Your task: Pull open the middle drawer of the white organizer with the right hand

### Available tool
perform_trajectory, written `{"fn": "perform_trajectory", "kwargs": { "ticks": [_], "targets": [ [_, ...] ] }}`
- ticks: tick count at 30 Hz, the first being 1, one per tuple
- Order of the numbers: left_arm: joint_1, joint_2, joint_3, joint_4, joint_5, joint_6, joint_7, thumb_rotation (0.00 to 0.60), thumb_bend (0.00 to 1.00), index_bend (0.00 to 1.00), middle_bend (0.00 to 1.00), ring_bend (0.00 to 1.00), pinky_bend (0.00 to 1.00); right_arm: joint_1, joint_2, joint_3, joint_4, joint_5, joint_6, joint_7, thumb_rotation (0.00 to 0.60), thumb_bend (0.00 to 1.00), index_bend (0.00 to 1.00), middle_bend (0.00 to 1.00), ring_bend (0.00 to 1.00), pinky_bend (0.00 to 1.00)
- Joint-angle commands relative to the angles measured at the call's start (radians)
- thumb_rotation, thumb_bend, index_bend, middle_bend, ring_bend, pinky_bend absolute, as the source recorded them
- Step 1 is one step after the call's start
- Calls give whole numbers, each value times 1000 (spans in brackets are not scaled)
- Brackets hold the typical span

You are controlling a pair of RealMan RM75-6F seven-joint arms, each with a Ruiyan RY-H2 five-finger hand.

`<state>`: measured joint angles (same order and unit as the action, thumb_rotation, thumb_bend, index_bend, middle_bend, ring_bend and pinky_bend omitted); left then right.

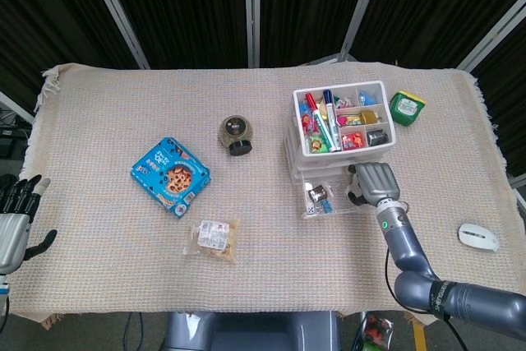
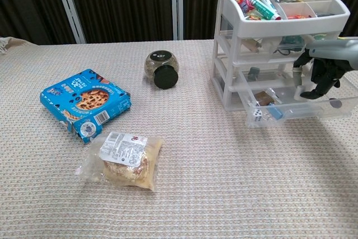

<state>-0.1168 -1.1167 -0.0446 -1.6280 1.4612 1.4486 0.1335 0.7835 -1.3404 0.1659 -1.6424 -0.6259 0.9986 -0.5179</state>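
Note:
The white organizer [image 1: 306,154] [image 2: 224,65] stands at the right of the table, with a top tray of markers and small items. Its bottom drawer [image 2: 305,110] [image 1: 329,200] is pulled out and holds a die and small bits. The middle drawer [image 2: 263,76] above it sits pushed in. My right hand [image 2: 323,70] [image 1: 374,180] is over the open bottom drawer, its fingers [image 2: 311,88] curled down at that drawer's front edge. My left hand [image 1: 16,219] hangs off the table's left edge with its fingers spread, holding nothing.
A blue cookie box [image 1: 169,175] [image 2: 85,102], a bagged snack [image 1: 214,237] [image 2: 123,159] and a small round jar [image 1: 236,134] [image 2: 161,70] lie left of the organizer. A green tub [image 1: 406,107] sits behind it, and a white mouse [image 1: 477,237] lies near the right edge.

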Motion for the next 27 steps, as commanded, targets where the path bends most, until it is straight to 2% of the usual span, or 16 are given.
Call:
{"fn": "perform_trajectory", "kwargs": {
  "ticks": [1,15,27],
  "targets": [
    [0,0,0,0,0,0,0,600,318,0,0,0,0,-3,1,2,-3,-5,7,5,600,295,575,1000,999,630],
    [0,0,0,0,-1,0,2,600,317,0,0,0,0,-23,51,14,-56,-38,37,34,600,297,587,1000,999,630],
    [0,-1,0,-1,-2,1,5,600,318,0,0,0,0,-124,173,22,-158,-125,107,161,600,298,588,1000,999,630]
  ]
}}
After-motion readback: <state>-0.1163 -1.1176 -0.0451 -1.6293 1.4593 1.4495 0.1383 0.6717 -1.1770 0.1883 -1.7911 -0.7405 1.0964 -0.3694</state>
